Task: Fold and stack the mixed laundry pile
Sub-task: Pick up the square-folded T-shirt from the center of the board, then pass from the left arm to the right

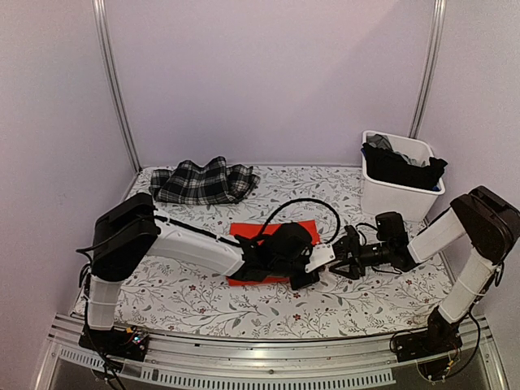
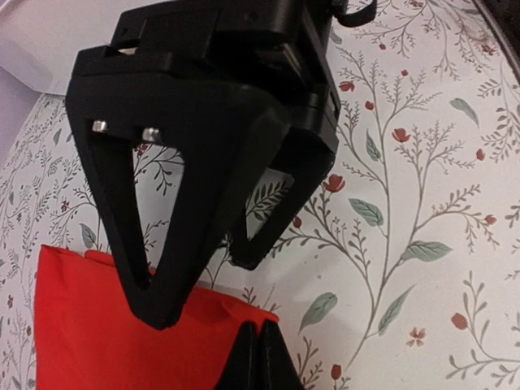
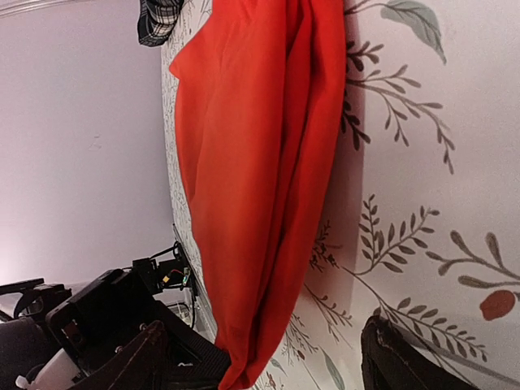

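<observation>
Both arms reach low across the surface [image 1: 366, 296] and meet at the right edge of the flat orange-red garment [image 1: 272, 231]. The left gripper [image 2: 260, 345] is pressed together at its corner, perhaps pinching cloth. The right gripper [image 1: 341, 264] is spread wide.

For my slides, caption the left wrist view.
Closed left end effector at corner of bright orange-red cloth garment; right end effector open nearby.

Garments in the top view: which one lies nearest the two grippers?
The orange-red garment, lying flat in the centre. The plaid garment lies far back on the left, and the dark garments sit in the white bin.
</observation>
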You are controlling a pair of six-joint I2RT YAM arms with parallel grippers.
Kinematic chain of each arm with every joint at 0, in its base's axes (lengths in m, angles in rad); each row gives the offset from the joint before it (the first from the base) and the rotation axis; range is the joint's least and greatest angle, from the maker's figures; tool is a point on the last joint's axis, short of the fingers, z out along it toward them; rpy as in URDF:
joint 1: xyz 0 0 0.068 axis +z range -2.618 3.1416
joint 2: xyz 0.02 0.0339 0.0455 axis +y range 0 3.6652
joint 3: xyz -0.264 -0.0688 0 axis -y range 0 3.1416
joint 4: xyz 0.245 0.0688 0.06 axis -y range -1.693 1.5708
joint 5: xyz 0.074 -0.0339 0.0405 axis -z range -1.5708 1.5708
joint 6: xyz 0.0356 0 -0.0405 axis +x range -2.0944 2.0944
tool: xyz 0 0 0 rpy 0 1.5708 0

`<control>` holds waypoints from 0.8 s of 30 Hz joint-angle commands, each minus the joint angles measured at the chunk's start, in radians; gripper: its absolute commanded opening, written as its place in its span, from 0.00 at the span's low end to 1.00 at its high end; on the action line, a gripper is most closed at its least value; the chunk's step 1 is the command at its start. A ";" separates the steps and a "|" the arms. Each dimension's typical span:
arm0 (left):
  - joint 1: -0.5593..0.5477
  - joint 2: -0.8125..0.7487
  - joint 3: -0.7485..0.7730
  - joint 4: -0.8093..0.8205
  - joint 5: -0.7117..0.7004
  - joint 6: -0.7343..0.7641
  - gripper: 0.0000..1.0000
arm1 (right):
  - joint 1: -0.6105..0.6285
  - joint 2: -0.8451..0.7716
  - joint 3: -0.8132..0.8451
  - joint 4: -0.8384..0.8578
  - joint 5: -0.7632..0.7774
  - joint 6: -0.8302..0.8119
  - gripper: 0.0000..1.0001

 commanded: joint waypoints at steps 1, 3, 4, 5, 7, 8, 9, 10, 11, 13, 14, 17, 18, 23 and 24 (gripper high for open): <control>-0.002 -0.048 -0.028 0.041 0.015 0.001 0.00 | 0.033 0.078 0.039 0.114 -0.015 0.113 0.79; -0.005 -0.055 -0.034 0.048 0.013 0.002 0.00 | 0.044 0.115 0.049 0.139 -0.011 0.141 0.77; -0.008 -0.060 -0.037 0.049 0.014 0.001 0.00 | 0.048 0.126 0.053 0.153 -0.010 0.159 0.76; -0.009 -0.064 -0.040 0.052 0.014 0.002 0.00 | 0.051 0.140 0.057 0.166 -0.009 0.171 0.74; -0.013 -0.074 -0.048 0.057 0.014 0.005 0.00 | 0.056 0.163 0.070 0.172 -0.004 0.196 0.72; -0.014 -0.078 -0.050 0.057 0.012 0.007 0.00 | 0.058 0.171 0.076 0.172 -0.001 0.200 0.72; -0.018 -0.083 -0.053 0.058 0.009 0.011 0.00 | 0.061 0.181 0.083 0.175 -0.003 0.208 0.71; -0.020 -0.087 -0.056 0.060 0.007 0.014 0.00 | 0.063 0.194 0.088 0.180 -0.003 0.213 0.71; -0.024 -0.092 -0.059 0.061 0.006 0.016 0.00 | 0.066 0.201 0.094 0.184 0.000 0.220 0.70; -0.029 -0.101 -0.065 0.065 0.008 0.020 0.00 | 0.072 0.217 0.105 0.197 -0.001 0.236 0.69; -0.031 -0.105 -0.068 0.066 0.011 0.022 0.00 | 0.073 0.232 0.110 0.207 -0.006 0.244 0.68; -0.037 -0.111 -0.072 0.068 0.013 0.031 0.00 | 0.074 0.268 0.119 0.252 -0.014 0.280 0.65; -0.039 -0.112 -0.074 0.068 0.013 0.031 0.00 | 0.074 0.276 0.121 0.269 -0.018 0.290 0.64; -0.047 -0.116 -0.083 0.067 0.013 0.038 0.00 | 0.074 0.329 0.136 0.341 -0.040 0.345 0.61; -0.050 -0.116 -0.085 0.067 0.013 0.040 0.00 | 0.074 0.343 0.142 0.345 -0.043 0.350 0.61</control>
